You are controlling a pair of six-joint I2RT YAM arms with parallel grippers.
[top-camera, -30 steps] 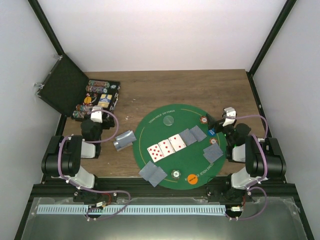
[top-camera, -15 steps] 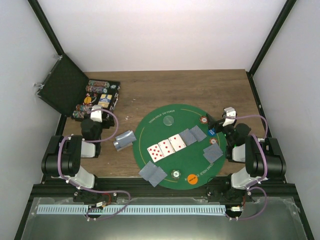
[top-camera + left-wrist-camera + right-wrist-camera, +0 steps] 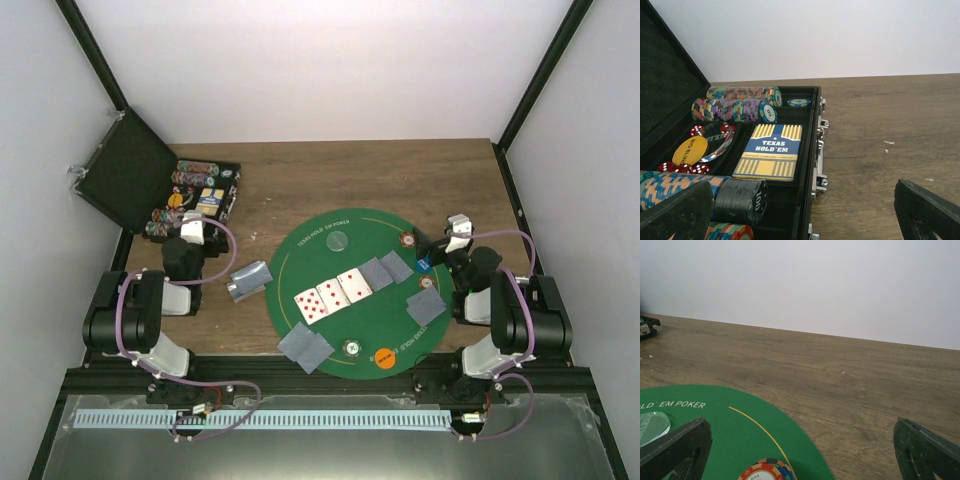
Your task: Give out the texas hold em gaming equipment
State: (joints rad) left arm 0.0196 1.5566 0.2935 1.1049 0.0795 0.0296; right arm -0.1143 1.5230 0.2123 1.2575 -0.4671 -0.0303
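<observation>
A round green mat holds three face-up cards with red pips and grey-blue face-down cards at the middle, right and front left. A pale clear token, an orange token, a blue token and chip stacks lie on the mat. My left gripper is open and empty in front of the open chip case. My right gripper is open and empty at the mat's right edge. In the right wrist view a chip stack lies just ahead of it.
A grey-blue deck lies on the wood left of the mat. The case holds rows of chips, a Texas Hold'em card box, an orange button, red dice and a black chip stack. Its lid stands open.
</observation>
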